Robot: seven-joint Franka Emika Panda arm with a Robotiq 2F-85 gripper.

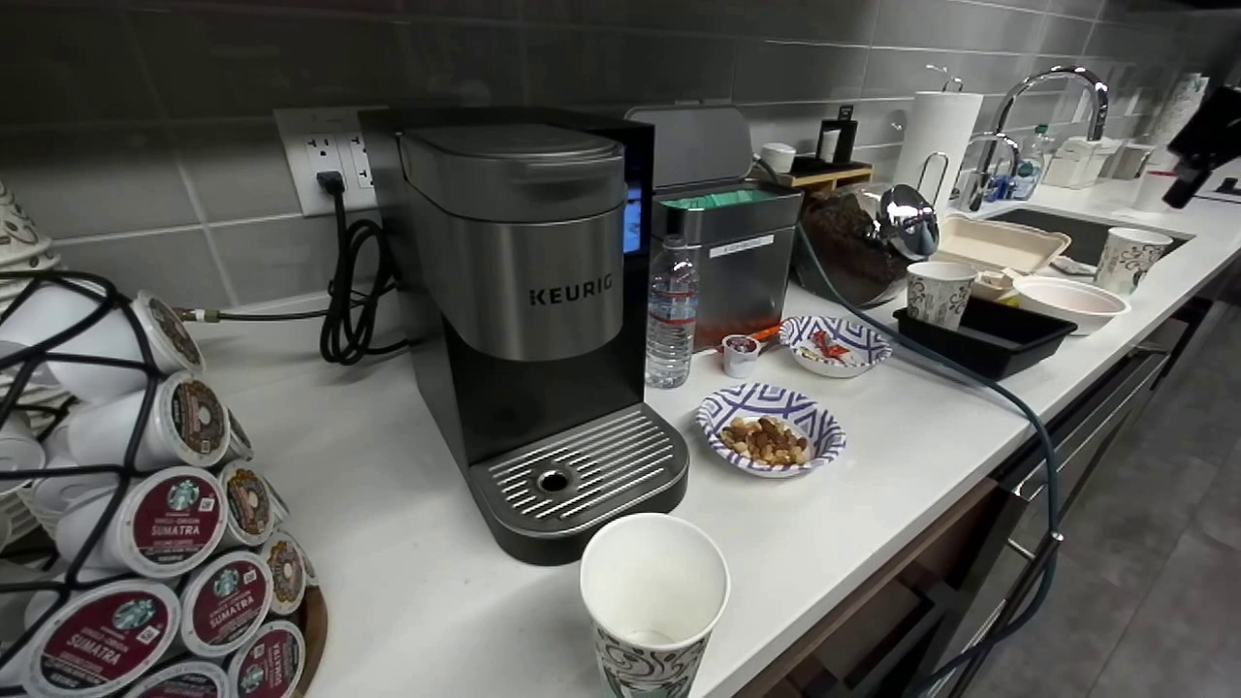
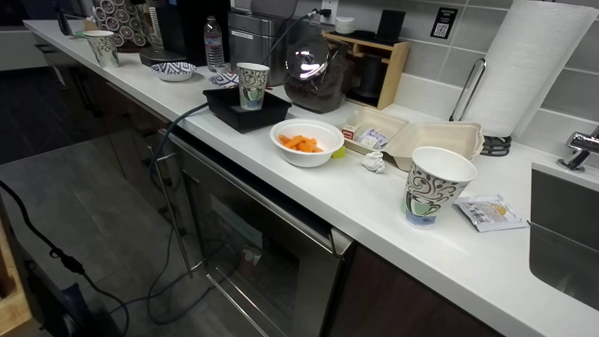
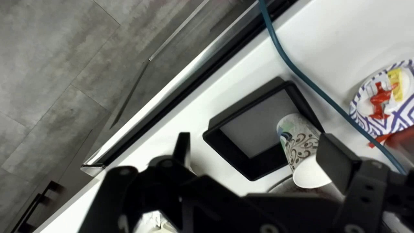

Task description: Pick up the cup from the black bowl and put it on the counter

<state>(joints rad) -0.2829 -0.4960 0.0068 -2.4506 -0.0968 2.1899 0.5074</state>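
The cup [image 1: 938, 296] is a whitish paper cup with a brown swirl print. It stands upright in the black bowl [image 1: 999, 339], a squarish tray. In an exterior view the cup [image 2: 252, 86] is at the back part of the black bowl [image 2: 248, 120]. Both sit on the white counter [image 2: 369, 201]. In the wrist view my gripper [image 3: 255, 139] is open with nothing between its fingers. Its right finger overlaps the rim side of the cup [image 3: 299, 142] in the picture. A dark part of the gripper shows at an exterior view's right edge [image 1: 1188, 165], apart from the cup.
A teal cable [image 1: 970, 373] runs over the counter beside the black bowl. A white bowl of carrots [image 2: 306, 140], a glass jar [image 2: 316, 84], a takeout box [image 2: 435, 135] and patterned bowls [image 1: 771, 431] stand nearby. Another paper cup [image 2: 435, 187] stands by the sink [image 2: 561, 210].
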